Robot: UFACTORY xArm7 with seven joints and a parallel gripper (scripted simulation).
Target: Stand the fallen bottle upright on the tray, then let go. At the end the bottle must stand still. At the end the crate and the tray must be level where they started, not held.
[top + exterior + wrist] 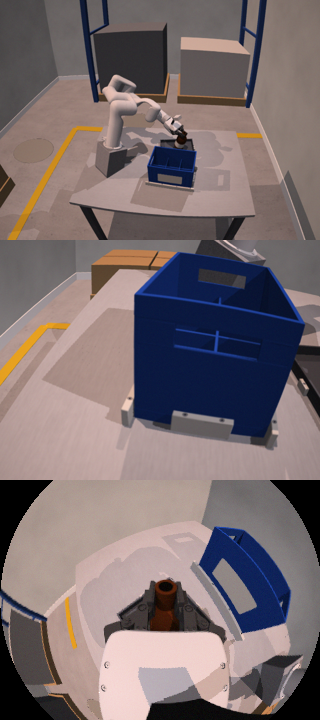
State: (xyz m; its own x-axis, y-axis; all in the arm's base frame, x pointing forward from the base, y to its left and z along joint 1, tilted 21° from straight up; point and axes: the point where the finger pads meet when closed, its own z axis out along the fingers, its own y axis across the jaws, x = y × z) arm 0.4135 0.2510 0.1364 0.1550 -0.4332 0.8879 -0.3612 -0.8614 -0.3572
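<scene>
A brown bottle (180, 141) (163, 608) stands nearly upright over the dark tray (163, 142), behind the blue crate (171, 165) (211, 374) (247, 583). My gripper (181, 132) (165, 588) is shut on the bottle's neck, reaching down at a slant from the left. The crate's rear wall hides the bottle's base in the top view, so I cannot tell whether it touches the tray. In the exterior view only a strip of the tray (308, 374) shows at the right edge, and the bottle is hidden.
The crate sits between pale stop blocks (201, 423) on the grey table (219, 196). The robot's base pedestal (109, 158) stands at the table's left. Two large boxes (130, 56) (213, 67) and blue rack posts (89, 51) stand at the back.
</scene>
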